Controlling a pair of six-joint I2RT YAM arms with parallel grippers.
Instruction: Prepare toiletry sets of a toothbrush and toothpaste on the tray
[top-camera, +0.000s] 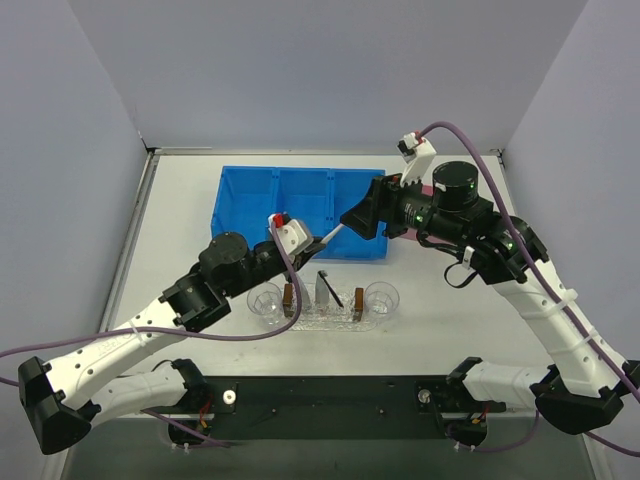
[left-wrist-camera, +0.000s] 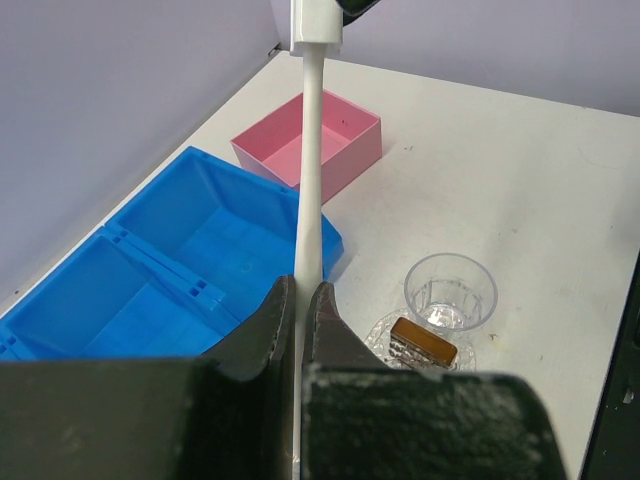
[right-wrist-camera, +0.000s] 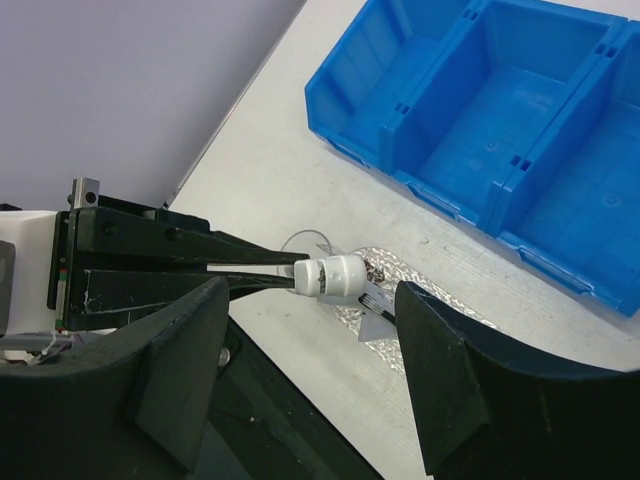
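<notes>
Hanging in the air over the near wall of the blue three-compartment bin (top-camera: 250, 210), the white toothbrush (top-camera: 325, 236) is being held by its handle in the left jaws, which are clenching it tightly. Its thick white end (right-wrist-camera: 335, 277) is sitting between the right jaws, which are standing wide apart and not touching it. Nearer the arms, the clear glittery tray (top-camera: 325, 322) is lying on the desk (top-camera: 450, 340). It is carrying a silvery toothpaste tube (top-camera: 322, 283), a black toothbrush (top-camera: 334, 294) and two small brown blocks (top-camera: 288, 297). A clear faceted cup (top-camera: 265, 302) is standing at each end of the tray. A pink box (left-wrist-camera: 345, 160) is sitting just beyond the bin's end. Any print on the tube is showing too small to read.
</notes>
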